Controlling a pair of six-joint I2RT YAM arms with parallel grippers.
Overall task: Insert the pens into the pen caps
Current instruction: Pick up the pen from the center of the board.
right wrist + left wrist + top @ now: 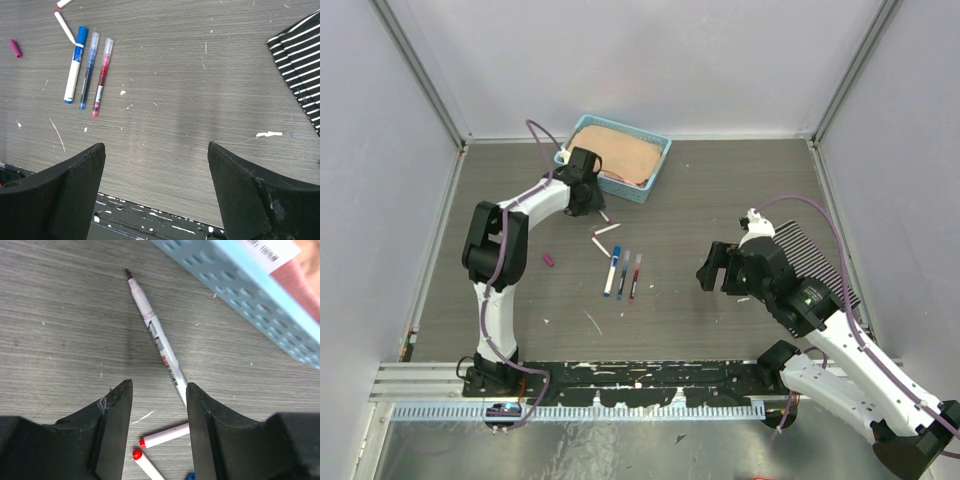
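The left pincer [157, 390] stands open, its black wedge-shaped fingers apart. A slim white uncapped pen [155, 332] lies flat ahead, dark tip toward 12 o'clock, tail beside one finger. At 2 o'clock a pale-blue perforated plastic basket [240, 290] holds a pinkish pad [615, 150]. The right pincer [156, 150] gapes wide, holding nothing, over open grained grey worktop [200, 100]. Three pens [89, 70] and a magenta cap [15, 48] lie at 10 o'clock, striped cloth [300, 65] at 2.

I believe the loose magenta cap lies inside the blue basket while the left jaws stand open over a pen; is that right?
Not quite: the magenta cap lies on the table, left of the pens, not in the blue basket, as the top view shows. The rest stands.
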